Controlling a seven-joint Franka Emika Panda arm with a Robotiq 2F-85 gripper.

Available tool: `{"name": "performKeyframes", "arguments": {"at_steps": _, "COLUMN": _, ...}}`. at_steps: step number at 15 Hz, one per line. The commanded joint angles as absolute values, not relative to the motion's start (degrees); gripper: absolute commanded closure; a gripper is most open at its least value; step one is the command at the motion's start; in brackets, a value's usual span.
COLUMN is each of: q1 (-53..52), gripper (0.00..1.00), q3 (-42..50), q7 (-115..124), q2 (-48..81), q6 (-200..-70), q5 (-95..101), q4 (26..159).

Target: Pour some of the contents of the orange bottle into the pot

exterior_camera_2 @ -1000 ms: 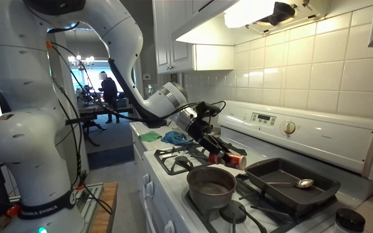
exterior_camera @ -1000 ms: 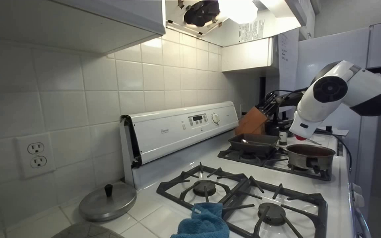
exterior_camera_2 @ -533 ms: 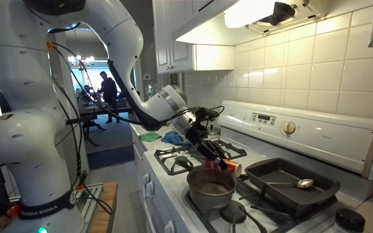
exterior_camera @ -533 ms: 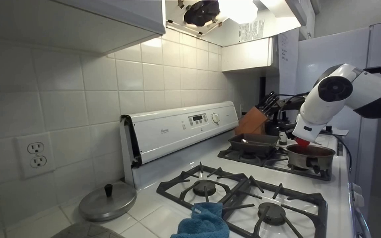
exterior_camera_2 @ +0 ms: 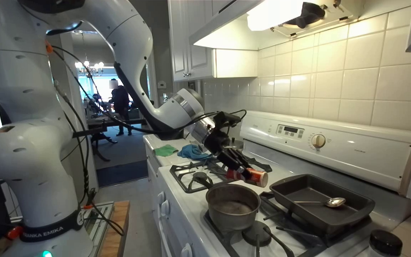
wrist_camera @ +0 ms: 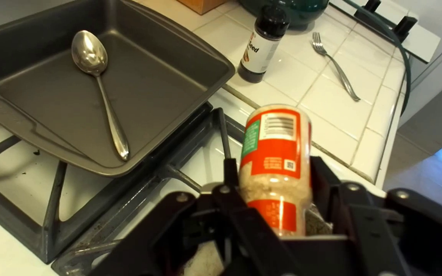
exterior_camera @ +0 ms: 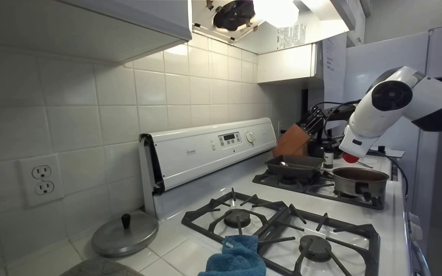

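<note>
The orange bottle (wrist_camera: 274, 153) has an orange-red label and pale contents behind clear walls. My gripper (wrist_camera: 276, 174) is shut around its sides. In an exterior view the gripper (exterior_camera_2: 243, 173) holds the bottle (exterior_camera_2: 259, 177) nearly level, its pale end to the right, above and just behind the pot's far rim. In an exterior view the bottle's red end (exterior_camera: 350, 157) shows over the pot's edge. The steel-grey pot (exterior_camera_2: 232, 217) stands on a front burner with a brownish inside; it also shows in an exterior view (exterior_camera: 359, 188). Whether anything leaves the bottle cannot be seen.
A dark flat pan (exterior_camera_2: 319, 214) with a spoon (exterior_camera_2: 335, 202) stands beside the pot. A dark-capped bottle (wrist_camera: 261, 48) and a fork (wrist_camera: 338, 69) lie beyond it on the counter. A knife block (exterior_camera: 292, 140), grey lid (exterior_camera: 125, 237) and blue towel (exterior_camera: 236, 257) are around the stove.
The gripper with the bottle dips toward the pot half a second ago, then rises again to about its earlier height. The pot and pan have not moved.
</note>
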State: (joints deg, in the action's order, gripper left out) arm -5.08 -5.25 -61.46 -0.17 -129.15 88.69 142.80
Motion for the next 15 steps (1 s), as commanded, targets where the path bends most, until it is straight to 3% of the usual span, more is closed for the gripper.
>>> {"name": "performKeyframes", "arguments": {"at_steps": 1, "q1": -4.77, "gripper": 0.77, "q3": -4.80, "q7": -62.68, "q2": -2.10, "q6": -132.60, "q5": 87.46, "q4": 144.42}}
{"name": "performKeyframes", "arguments": {"at_steps": 6, "q1": -3.96, "gripper": 0.77, "q3": -3.64, "q7": -63.47, "q2": -1.50, "q6": -139.70, "q5": 86.19, "q4": 144.99}}
{"name": "performKeyframes", "arguments": {"at_steps": 15, "q1": -5.55, "gripper": 0.77, "q3": -5.25, "q7": -62.67, "q2": -4.07, "q6": -128.78, "q5": 87.67, "q4": 145.58}}
